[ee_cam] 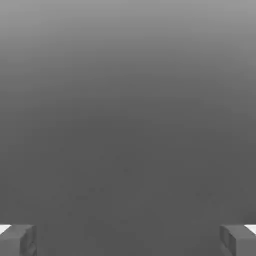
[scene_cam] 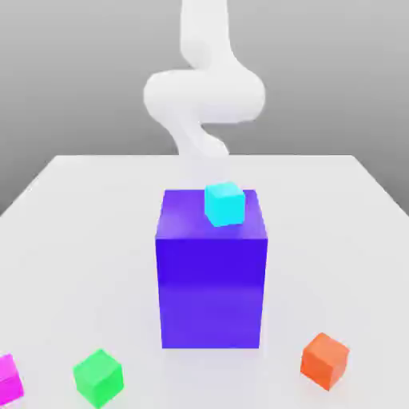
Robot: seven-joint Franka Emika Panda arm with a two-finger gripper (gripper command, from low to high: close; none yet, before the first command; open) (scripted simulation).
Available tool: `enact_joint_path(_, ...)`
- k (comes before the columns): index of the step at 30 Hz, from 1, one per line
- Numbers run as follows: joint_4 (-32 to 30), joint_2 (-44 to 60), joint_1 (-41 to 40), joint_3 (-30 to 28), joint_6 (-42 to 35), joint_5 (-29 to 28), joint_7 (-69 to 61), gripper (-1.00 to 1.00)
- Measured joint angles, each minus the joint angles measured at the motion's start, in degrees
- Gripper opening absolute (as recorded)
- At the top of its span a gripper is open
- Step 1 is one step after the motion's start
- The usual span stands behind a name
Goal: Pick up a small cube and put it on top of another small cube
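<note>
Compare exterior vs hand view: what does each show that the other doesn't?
Exterior view: a white table with a tall purple block, a cyan cube on top of that block, a green cube, an orange cube, a magenta cube at the exterior view's left edge, and the white arm behind the block.
Hand view: the gripper, fingers spread wide apart, nothing between them, against plain gray.
Shared: the gray backdrop; no cube appears in both.
</note>
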Motion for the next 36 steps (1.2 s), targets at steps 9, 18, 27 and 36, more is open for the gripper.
enact_joint_path(9, 1.46, 19.02, -6.04, -2.88, 4.98, -0.87, 6.2, 0.0)
enact_joint_path(18, 2.88, 37.73, -11.4, -7.2, 9.88, 0.66, 10.58, 0.0)
enact_joint_path(27, 4.36, 56.69, -17.46, -9.49, 14.63, 5.9, 12.41, 0.0)
enact_joint_path(36, 6.94, 72.74, -22.08, -7.62, 22.85, 10.94, 11.06, -1.0)
